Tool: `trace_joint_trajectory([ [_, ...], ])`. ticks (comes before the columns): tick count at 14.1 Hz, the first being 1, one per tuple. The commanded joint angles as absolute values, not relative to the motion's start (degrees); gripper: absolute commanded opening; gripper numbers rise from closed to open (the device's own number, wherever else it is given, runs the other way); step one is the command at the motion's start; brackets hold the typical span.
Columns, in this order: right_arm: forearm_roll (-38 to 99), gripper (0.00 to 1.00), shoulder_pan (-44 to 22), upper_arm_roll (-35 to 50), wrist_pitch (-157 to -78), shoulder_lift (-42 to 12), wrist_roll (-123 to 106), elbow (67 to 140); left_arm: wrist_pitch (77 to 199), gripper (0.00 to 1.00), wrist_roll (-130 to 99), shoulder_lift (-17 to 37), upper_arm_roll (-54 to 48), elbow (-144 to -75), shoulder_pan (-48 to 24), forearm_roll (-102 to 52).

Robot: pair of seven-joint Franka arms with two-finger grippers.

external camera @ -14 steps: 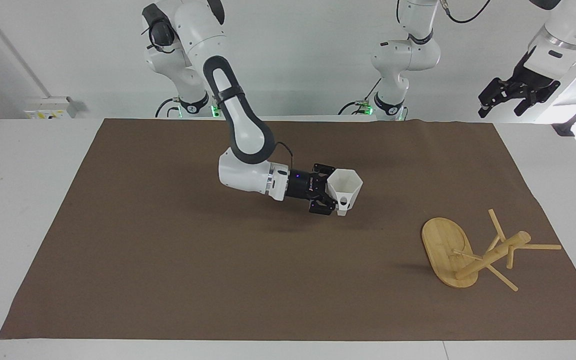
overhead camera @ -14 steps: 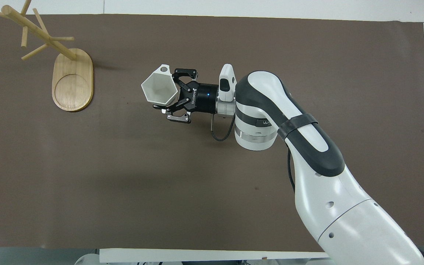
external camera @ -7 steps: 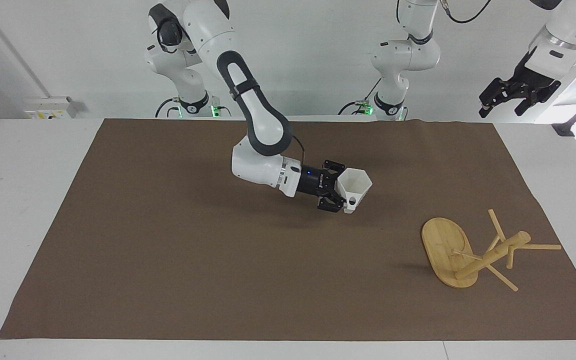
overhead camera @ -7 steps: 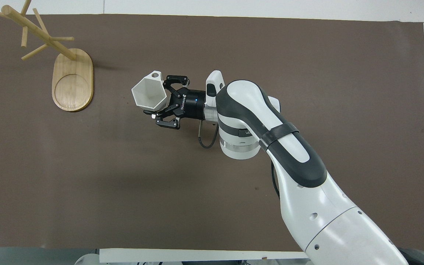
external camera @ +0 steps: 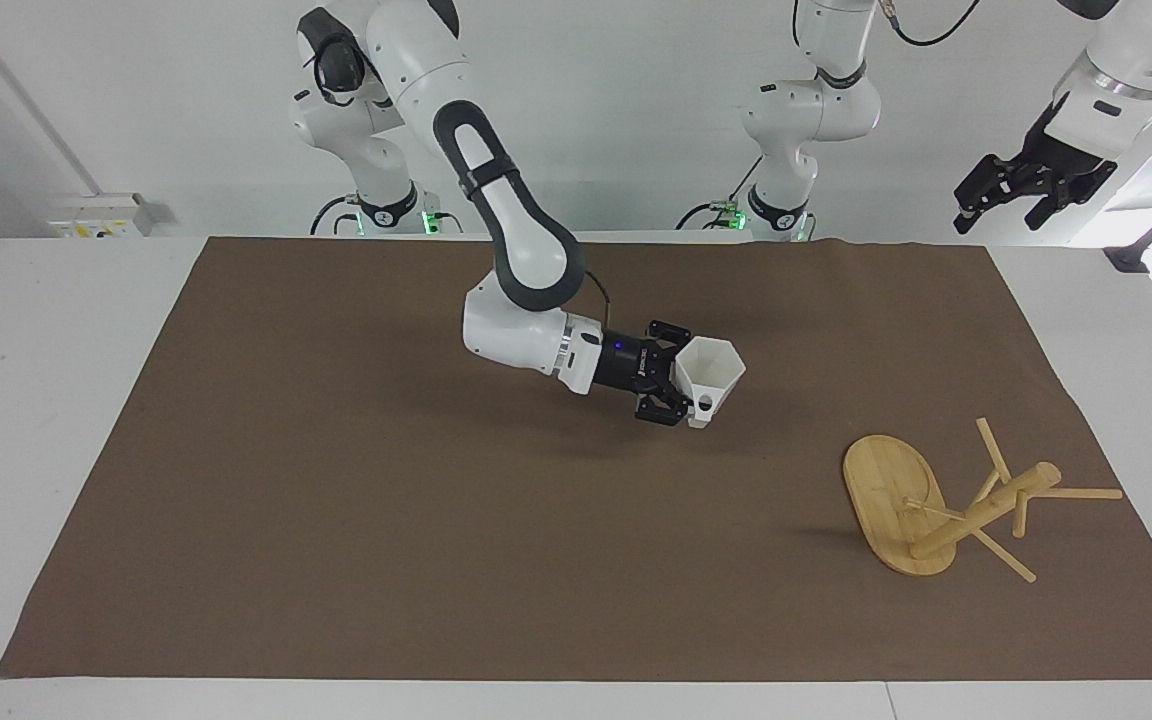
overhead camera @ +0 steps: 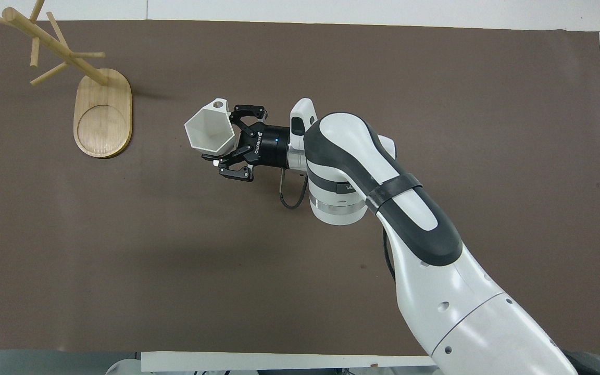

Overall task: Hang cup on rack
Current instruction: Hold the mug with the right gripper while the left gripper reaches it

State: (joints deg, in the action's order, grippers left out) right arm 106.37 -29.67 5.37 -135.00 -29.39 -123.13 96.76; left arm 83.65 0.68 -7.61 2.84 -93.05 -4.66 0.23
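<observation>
**Cup aloft, short of rack**

Brown-matted counter point(external camera: 336, 520): bamboo mug tree point(external camera: 946, 505) stands toward the left arm's end. Right tool point(external camera: 674, 390) clamps the light, rigid, likely slick faceted cup point(external camera: 711, 372), handle hole exposed. Left tool point(external camera: 1021, 185) waits raised.

Cup point(external camera: 711, 372): matt white plastic, smooth facets. Rack point(external camera: 936, 505): light bamboo, smooth finish. Mat point(external camera: 336, 520) under rack: matt brown, paper-like. Arm shells point(overhead camera: 435, 271): glossy white plastic.
</observation>
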Motion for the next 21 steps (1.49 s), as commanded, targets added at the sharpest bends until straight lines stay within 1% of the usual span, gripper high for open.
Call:
trace_joint_trajectory([
  [1,105.4,0.00,-29.5,5.5,-134.8,-30.1,-121.6,95.4,89.1,1.00,-7.9,-9.4,-0.1,-97.9,-8.9,0.2],
  [3,105.2,0.00,-29.4,5.5,-134.7,-30.1,-121.6,95.4,92.4,1.00,-14.2,-7.5,-0.6,-98.0,-13.7,0.2],
  [5,105.4,0.00,-29.4,5.5,-134.7,-30.1,-121.6,95.4,96.0,1.00,-23.1,-4.0,-0.6,-97.6,-20.2,0.3],
  [8,105.3,0.00,-29.4,5.5,-134.6,-30.1,-121.7,95.4,100.3,1.00,-27.2,0.1,-0.6,-96.1,-24.2,0.1],
  [14,105.3,0.00,-29.4,5.5,-134.5,-30.1,-121.9,95.4,103.5,0.99,-30.2,8.7,-0.6,-91.1,-26.0,0.2],
  [19,105.4,0.00,-29.4,5.5,-134.5,-30.1,-121.9,95.4,107.0,0.98,-31.0,10.7,-0.6,-91.1,-26.8,0.2],
  [20,105.4,0.00,-29.4,5.5,-134.5,-30.1,-121.9,95.4,107.1,0.95,-31.1,10.7,-0.6,-91.4,-26.8,0.1],
  [21,105.4,0.00,-29.4,5.5,-134.5,-30.1,-121.9,95.4,107.4,0.88,-31.2,10.8,-0.7,-92.0,-26.9,0.0],
])
